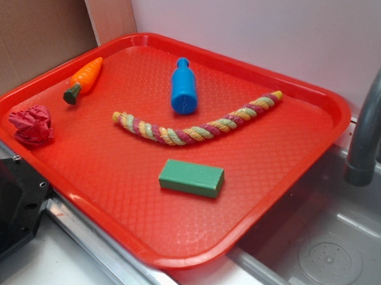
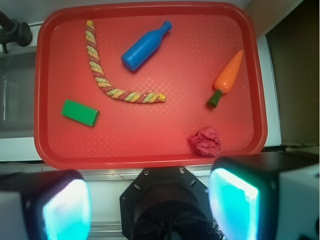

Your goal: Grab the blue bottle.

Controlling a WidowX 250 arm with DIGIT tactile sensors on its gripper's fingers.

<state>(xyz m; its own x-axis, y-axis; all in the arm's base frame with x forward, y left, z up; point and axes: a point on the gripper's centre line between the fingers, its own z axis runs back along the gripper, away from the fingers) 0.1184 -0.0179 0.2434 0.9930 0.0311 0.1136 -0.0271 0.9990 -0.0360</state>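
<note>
The blue bottle (image 1: 184,88) lies on its side on the red tray (image 1: 308,91), toward the back, base facing the camera. From the wrist view the blue bottle (image 2: 145,46) lies in the tray's far half, neck pointing up-right. My gripper (image 2: 150,200) hangs high above the robot's black base, outside the tray's near rim, well apart from the bottle. It is open, with nothing between its two cyan-lit pads (image 2: 234,205). The exterior view does not show the gripper.
On the tray lie a braided rope (image 1: 198,120), a green block (image 1: 192,178), a toy carrot (image 1: 85,78) and a crumpled red paper ball (image 1: 31,124). A grey faucet (image 1: 370,126) and sink (image 1: 338,252) stand right of the tray. The black robot base (image 2: 167,205) sits below the gripper.
</note>
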